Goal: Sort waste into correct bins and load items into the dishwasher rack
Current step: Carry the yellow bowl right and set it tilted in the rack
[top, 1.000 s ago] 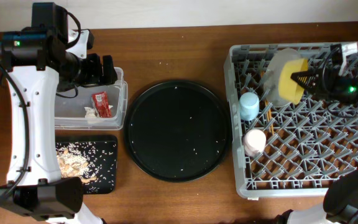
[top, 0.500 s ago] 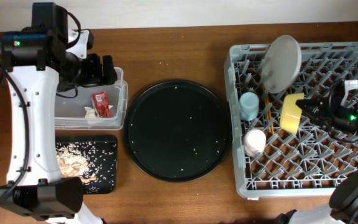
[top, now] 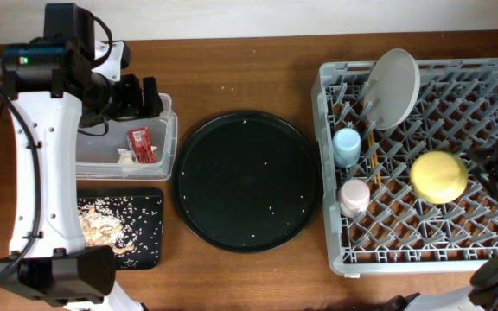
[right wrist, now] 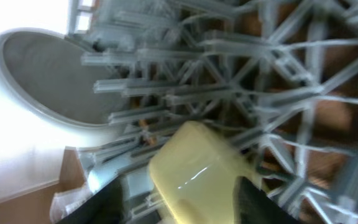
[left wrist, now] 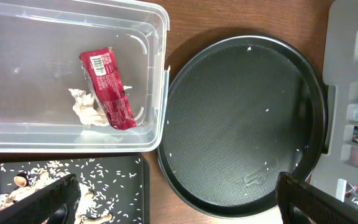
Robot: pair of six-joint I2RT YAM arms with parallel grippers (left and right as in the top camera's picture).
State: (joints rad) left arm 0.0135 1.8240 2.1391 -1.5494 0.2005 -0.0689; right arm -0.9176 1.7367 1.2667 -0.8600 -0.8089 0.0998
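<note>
In the overhead view, the rack (top: 422, 250) is seen at 3 o'clock on the table (top: 249, 60). The plate (top: 390, 76) is stood on edge, tilted, toward the rack's 11 o'clock corner. The blue cup (top: 347, 145) and the pink cup (top: 354, 197) are set along its 9 o'clock side, with the chopsticks (top: 373, 157) just beside them. The bowl (top: 439, 176) is laid upside down on the pegs near the rack's middle. The right gripper (top: 494, 168) is found at the bowl's 3 o'clock, just beside it; contact cannot be judged here. The round tray (top: 247, 180) is placed at the centre. At 9 o'clock the tub (top: 102, 164) is seen, with the wrapper (top: 139, 142) and the paper wad (top: 126, 156) inside, touching each other. At 7 o'clock food scraps (top: 102, 226) are strewn in the small black tray (top: 150, 250). The left gripper (top: 141, 99) is held over the tub's 1 o'clock corner.

In the left wrist view, the fingers are spread wide and nothing is held. The wrapper is seen lying against the wad in the tub at 10 o'clock.

The right wrist view is blurred. The bowl is seen at 6 o'clock between two dark fingers held well apart, so the jaws are read as released. The plate is seen at 9 o'clock.
</note>
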